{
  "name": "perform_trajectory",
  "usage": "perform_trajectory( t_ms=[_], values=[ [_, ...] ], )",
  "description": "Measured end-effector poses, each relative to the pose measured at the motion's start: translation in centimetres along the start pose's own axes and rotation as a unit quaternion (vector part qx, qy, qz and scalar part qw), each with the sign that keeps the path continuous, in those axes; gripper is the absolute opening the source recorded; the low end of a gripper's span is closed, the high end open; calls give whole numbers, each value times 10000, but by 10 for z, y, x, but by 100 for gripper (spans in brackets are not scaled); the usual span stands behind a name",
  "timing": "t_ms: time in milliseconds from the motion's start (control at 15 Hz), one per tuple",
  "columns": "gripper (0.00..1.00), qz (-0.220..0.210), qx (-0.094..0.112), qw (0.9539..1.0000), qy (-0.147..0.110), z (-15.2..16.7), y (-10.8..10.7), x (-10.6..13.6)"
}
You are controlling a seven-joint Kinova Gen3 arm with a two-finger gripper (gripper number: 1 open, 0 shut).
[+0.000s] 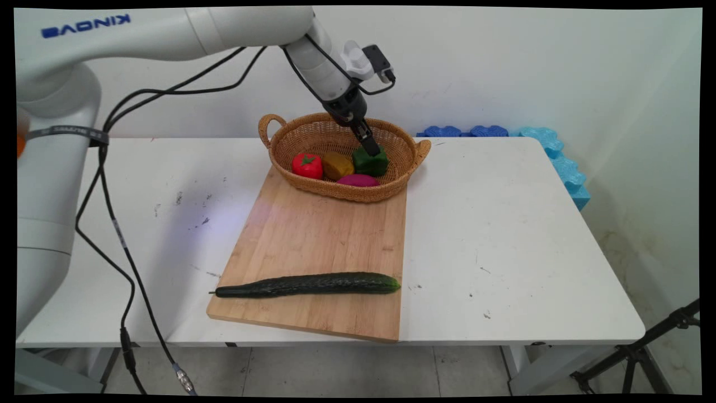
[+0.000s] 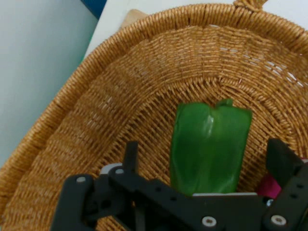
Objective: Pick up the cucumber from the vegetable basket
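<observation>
Jaws (image 2: 207,168) straddle glossy green pepper (image 2: 210,144) in woven basket (image 2: 120,96).

I see a green pepper (image 1: 371,162) (image 2: 210,146) lying in the wicker basket (image 1: 291,134) (image 2: 96,110), upper centre of frame, beside a pink vegetable (image 1: 358,180).

White arm (image 1: 168,28) angled down from upper left, gripper (image 1: 371,150) lowered, jaws spread wide.
</observation>
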Motion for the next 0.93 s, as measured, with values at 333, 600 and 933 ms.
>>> perform_trajectory(
  t_ms=[333,600,933],
  values=[
    [100,-30,-122,9998,-132,19,-4,3],
    [100,-45,-222,9996,-192,30,-5,4],
    [100,-58,-326,9992,-216,41,-6,6]
  ],
)
